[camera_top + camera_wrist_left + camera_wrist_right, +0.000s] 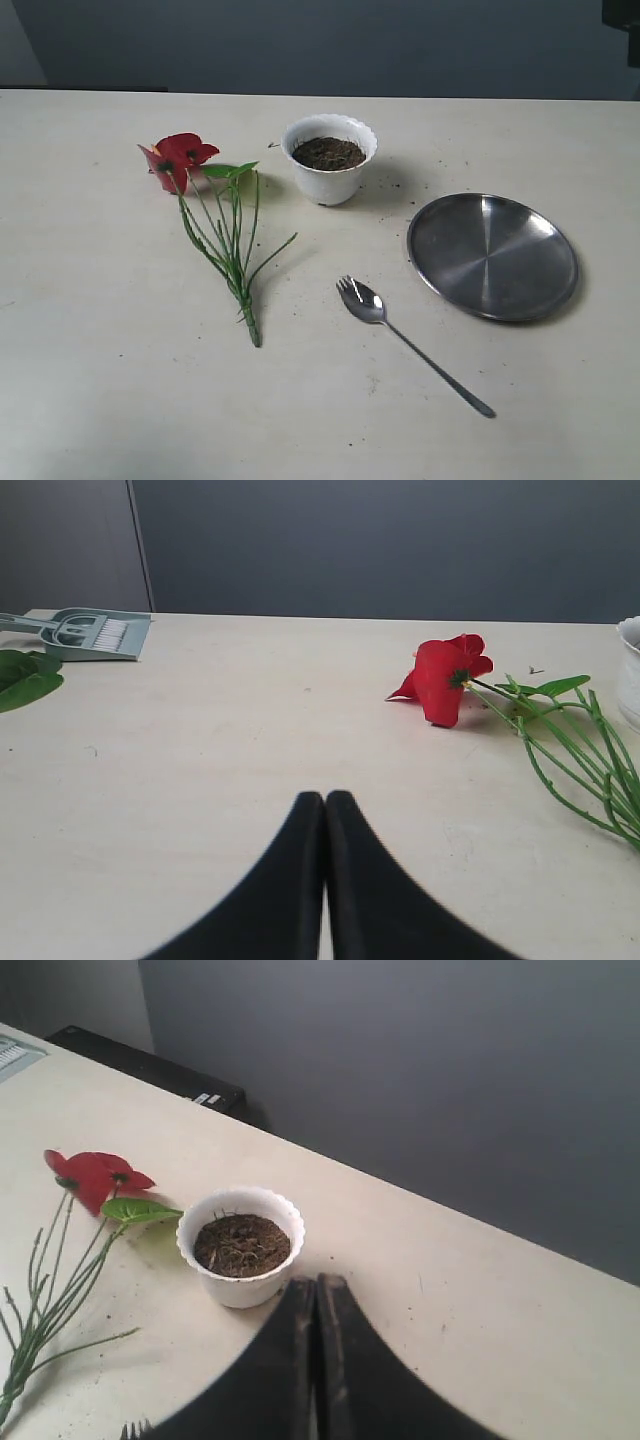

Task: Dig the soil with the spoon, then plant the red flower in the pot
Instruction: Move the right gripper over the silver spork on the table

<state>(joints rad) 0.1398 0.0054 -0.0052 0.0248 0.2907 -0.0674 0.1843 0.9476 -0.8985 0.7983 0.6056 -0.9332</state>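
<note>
The white scalloped pot (329,170) stands at the back of the table's middle, filled with dark brown soil (328,153). Left of it the red flower (178,160) lies flat, its green stems (230,250) running toward the front. The steel spoon (363,300) lies in front of the pot, tines toward it, handle (440,372) pointing front right. Only a part of my right gripper shows in the exterior view. My left gripper (324,798) is shut and empty, short of the flower (445,676). My right gripper (316,1282) is shut and empty, well away from the pot (240,1245) and soil (241,1244).
A round steel plate (492,256) lies right of the pot and spoon. Soil crumbs are scattered near the pot. In the left wrist view a grey-green dustpan with brush (92,633) and a green leaf (25,677) lie far off.
</note>
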